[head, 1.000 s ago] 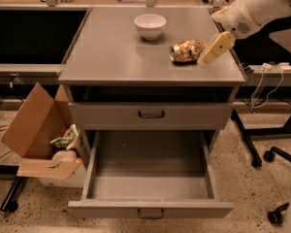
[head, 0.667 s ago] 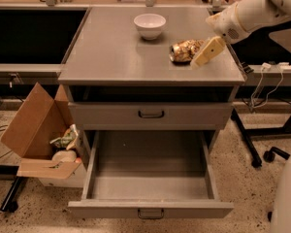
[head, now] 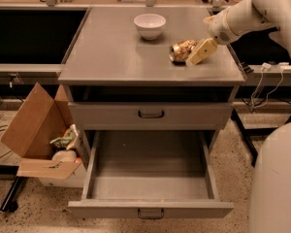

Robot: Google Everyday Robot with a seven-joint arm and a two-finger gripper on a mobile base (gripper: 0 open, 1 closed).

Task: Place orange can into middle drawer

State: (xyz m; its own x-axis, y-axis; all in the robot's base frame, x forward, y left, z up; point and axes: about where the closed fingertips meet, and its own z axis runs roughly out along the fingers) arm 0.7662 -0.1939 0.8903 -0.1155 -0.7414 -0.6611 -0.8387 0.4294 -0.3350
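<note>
Drawer first: the middle drawer [head: 150, 178] stands pulled out below the bench's [head: 116, 57] front edge. At the right edge the gripper [head: 198, 53] touches the orange can [head: 180, 51]. It is not grasped yet. Pickup stage, seemingly — next needs a sure hold, then a lift.

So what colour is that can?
The can is shiny gold-orange with pale patches, clearest in the camera view; the gripper is right beside it.

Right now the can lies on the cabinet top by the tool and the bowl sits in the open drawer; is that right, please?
No: the camera view shows the bowl on the cabinet top, not in the drawer; the can lies by the tool.
</note>
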